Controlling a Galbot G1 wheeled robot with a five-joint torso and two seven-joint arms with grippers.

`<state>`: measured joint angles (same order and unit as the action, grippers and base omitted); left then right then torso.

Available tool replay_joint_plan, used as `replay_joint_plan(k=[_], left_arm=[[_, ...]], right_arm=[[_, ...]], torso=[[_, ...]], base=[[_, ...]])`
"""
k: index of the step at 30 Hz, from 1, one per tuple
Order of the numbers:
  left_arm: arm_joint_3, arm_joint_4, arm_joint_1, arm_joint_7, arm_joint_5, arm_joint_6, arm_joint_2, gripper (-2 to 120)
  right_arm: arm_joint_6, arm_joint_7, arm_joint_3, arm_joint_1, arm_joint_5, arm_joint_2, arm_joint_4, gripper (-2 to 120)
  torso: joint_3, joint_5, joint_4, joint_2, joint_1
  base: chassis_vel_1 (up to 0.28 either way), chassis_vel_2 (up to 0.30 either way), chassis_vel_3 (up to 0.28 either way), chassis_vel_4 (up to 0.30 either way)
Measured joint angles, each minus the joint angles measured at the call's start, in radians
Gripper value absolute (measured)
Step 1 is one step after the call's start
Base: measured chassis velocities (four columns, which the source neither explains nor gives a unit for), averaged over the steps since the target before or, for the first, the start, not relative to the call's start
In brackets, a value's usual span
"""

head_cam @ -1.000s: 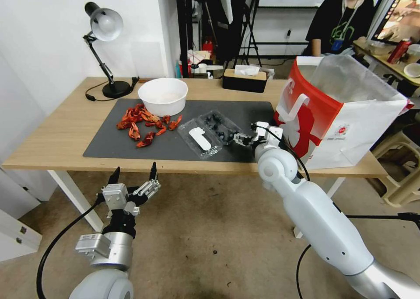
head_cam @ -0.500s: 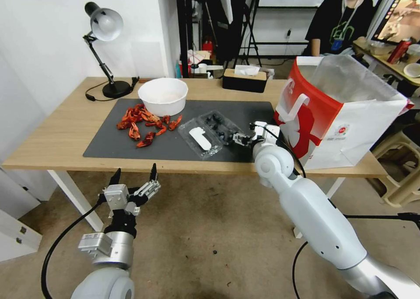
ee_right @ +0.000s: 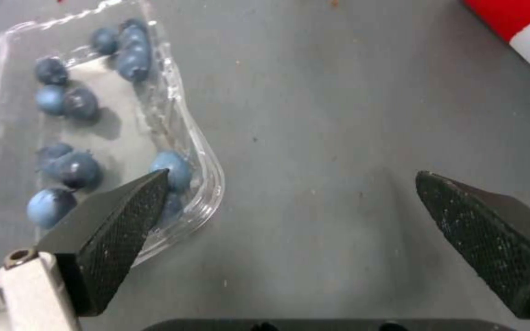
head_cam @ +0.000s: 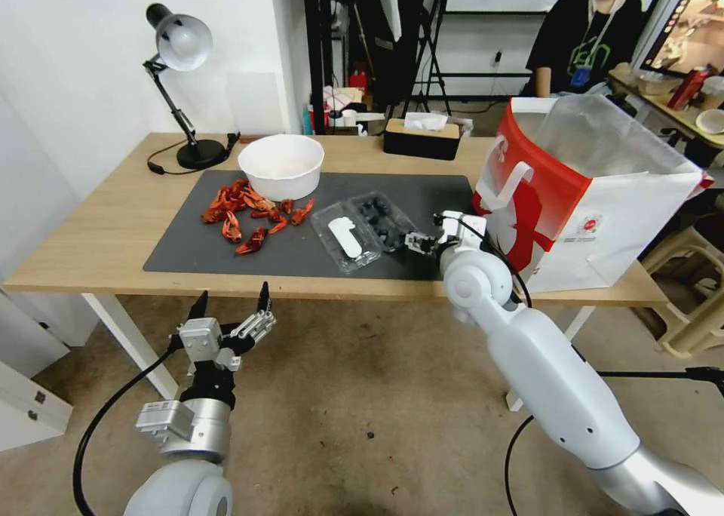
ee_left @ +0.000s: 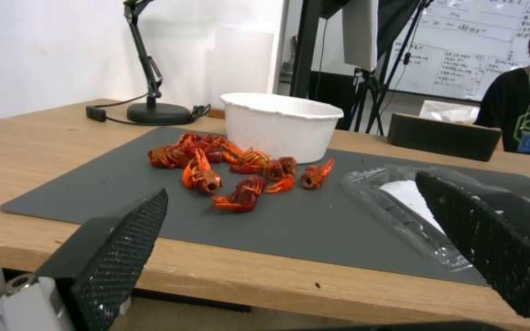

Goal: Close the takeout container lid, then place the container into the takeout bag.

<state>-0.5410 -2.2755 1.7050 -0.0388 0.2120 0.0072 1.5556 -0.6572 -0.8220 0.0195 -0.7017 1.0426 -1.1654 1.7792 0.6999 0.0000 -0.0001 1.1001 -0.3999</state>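
Clear takeout container (head_cam: 364, 229) open, lid (head_cam: 345, 238) flat; right gripper (ee_right: 290, 216) spread, one finger over its corner; left gripper (head_cam: 231, 297) spread, parked in front of the table.

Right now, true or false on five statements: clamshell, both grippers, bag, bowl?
1. The small clear plastic clamshell container of blueberries lies open on the dark grey mat. True.
2. The right gripper is shut on the container. False: its fingers are open beside the container's edge, holding nothing.
3. The left gripper is open in front of the table's front edge. True.
4. The container sits inside the large red-and-white paper takeout bag. False: it is on the mat, and the bag stands apart on the robot's right.
5. The round white bowl holds the red crayfish. False: they lie on the mat.
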Motion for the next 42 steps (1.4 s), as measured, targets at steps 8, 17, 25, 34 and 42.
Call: replay_joint_plan(k=[8, 17, 25, 34, 42], left_arm=[[0.000, 0.002, -0.001, -0.003, 0.002, -0.006, 0.002, 100], [0.000, 0.002, 0.003, -0.006, 0.002, -0.011, 0.001, 100], [0.003, 0.001, 0.006, -0.007, 0.002, -0.015, 0.003, 100], [0.003, -0.001, 0.006, -0.008, 0.007, -0.016, 0.003, 100], [0.003, -0.001, 0.000, -0.008, 0.016, -0.014, -0.002, 100]], right_arm=[[-0.023, -0.004, 0.014, -0.031, 0.011, 0.008, 0.043, 100], [-0.043, -0.006, 0.028, -0.056, 0.018, 0.010, 0.065, 100], [-0.043, -0.007, 0.036, -0.079, 0.022, 0.008, 0.094, 100], [0.042, 0.078, 0.061, -0.092, -0.001, 0.006, 0.116, 100], [0.256, 0.305, 0.120, -0.196, -0.114, 0.045, 0.235, 100]], torso=[[0.000, 0.0000, 0.0000, 0.000, 0.000], [0.000, 0.0000, 0.0001, 0.000, 0.000], [0.000, 0.0000, 0.0001, 0.000, 0.000], [0.000, 0.0001, 0.0001, 0.000, 0.000], [0.000, 0.0002, 0.0002, 0.000, 0.000]], base=[[0.000, 0.000, 0.000, 0.000], [0.000, 0.000, 0.000, 0.000], [0.000, 0.000, 0.000, 0.000], [0.000, 0.000, 0.000, 0.000], [0.000, 0.000, 0.000, 0.000]])
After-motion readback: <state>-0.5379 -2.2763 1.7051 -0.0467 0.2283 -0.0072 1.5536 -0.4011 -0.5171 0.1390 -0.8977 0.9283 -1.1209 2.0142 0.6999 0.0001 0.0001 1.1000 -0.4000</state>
